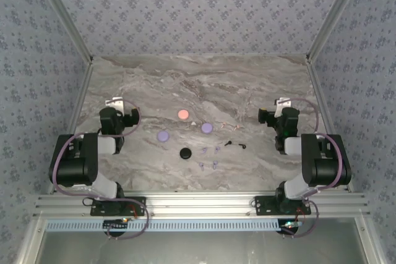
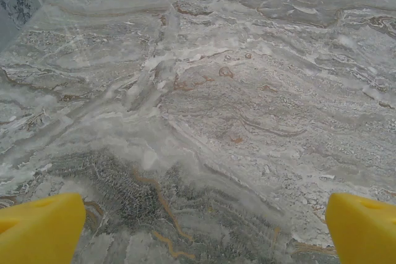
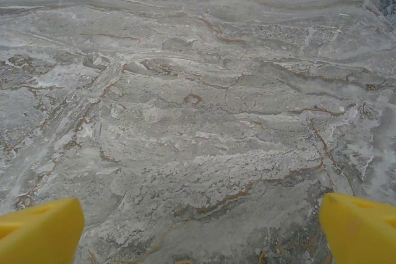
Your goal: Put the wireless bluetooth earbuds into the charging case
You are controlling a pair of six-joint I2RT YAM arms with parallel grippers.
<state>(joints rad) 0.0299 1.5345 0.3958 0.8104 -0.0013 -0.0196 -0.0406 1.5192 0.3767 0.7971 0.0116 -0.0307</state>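
Four tiny, stemmed, pale lavender earbuds [image 1: 203,151] and a black pair [image 1: 229,144] lie loose on the tabletop [image 1: 260,78], just right of the black case [image 1: 185,153]. They sit between the left claw [image 1: 116,104] and right claw [image 1: 283,104], well apart from both. Each claw gapes wide, holding nothing.

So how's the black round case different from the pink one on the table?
Colour: the pink case is pale salmon, while the black case is dark. Place: the pink case lies farther from the arm bases, and the black case lies nearer them, close to the lavender earbuds. Both are small round discs lying flat on the marble table, apart from each other.
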